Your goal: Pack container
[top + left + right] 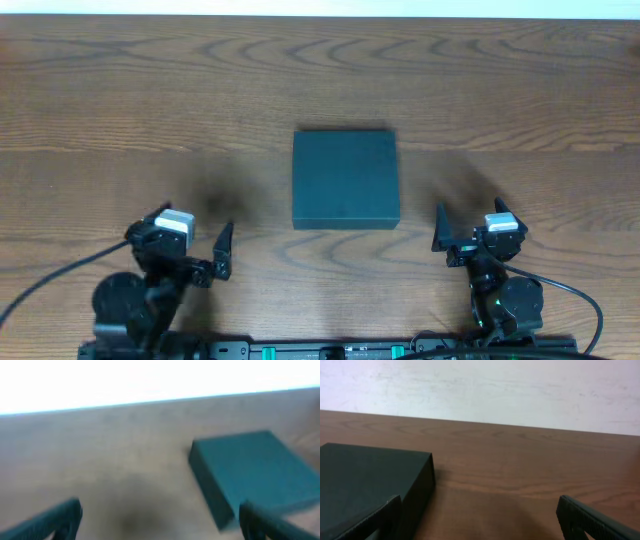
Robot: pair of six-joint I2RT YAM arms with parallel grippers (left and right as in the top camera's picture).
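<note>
The dark teal-green container [345, 180] sits lid-down and closed at the middle of the wooden table [120, 90]. My left gripper [190, 232] hovers open at the near left of it, apart from it, with nothing between its fingers. My right gripper [470, 225] is open at the near right, also empty and apart from the box. The blurred left wrist view has the container [255, 467] ahead on the right, beyond the wide-spread left gripper [160, 527]. In the right wrist view the container [365, 480] lies on the left, just past the left finger of the right gripper [480, 525].
The table's far edge meets a pale wall [485, 387] behind the box. Black cables [45, 280] trail from both grippers' wrists out to the sides.
</note>
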